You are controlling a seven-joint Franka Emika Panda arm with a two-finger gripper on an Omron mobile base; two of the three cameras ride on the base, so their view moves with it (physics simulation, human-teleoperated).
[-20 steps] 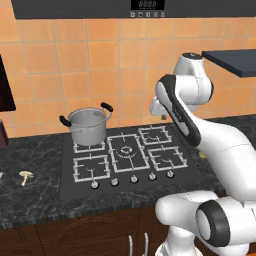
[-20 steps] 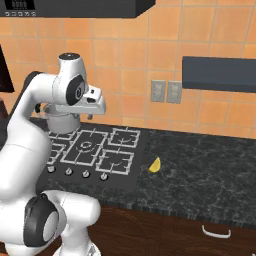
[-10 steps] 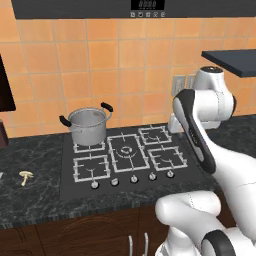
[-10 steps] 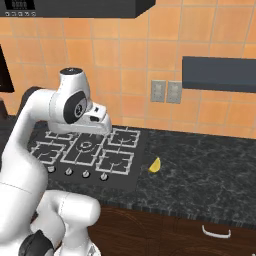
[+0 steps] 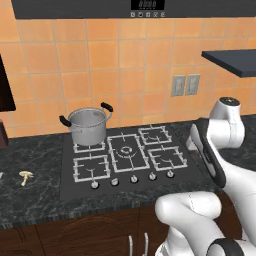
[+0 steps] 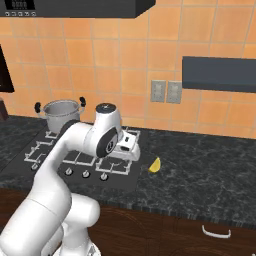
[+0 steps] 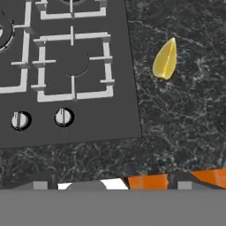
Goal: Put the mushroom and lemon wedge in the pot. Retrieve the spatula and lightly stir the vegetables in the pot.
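Lying on the dark bench just beside the hob's right edge, the lemon wedge (image 6: 155, 165) sits bare and untouched, well apart from the pot (image 5: 88, 125) on the hob's back-left burner. The hand view looks straight down on the wedge (image 7: 165, 58), just off the hob's (image 7: 66, 66) corner nearest the knobs. The mushroom (image 5: 25, 175) rests on the bench on the hob's far side, left of it, also well away from the pot.

Over the last second the arm has swung from above the hob's back half down and to the right, so the hand (image 6: 126, 146) now hangs low over the hob's right-front burner, close to the wedge. I'd read that as the reach for the lemon starting; nothing is in the pot yet and the spatula has not come into it. Whether the fingers are apart or together I cannot tell. The next move looks like a short shift past the hob's edge, then a descent.
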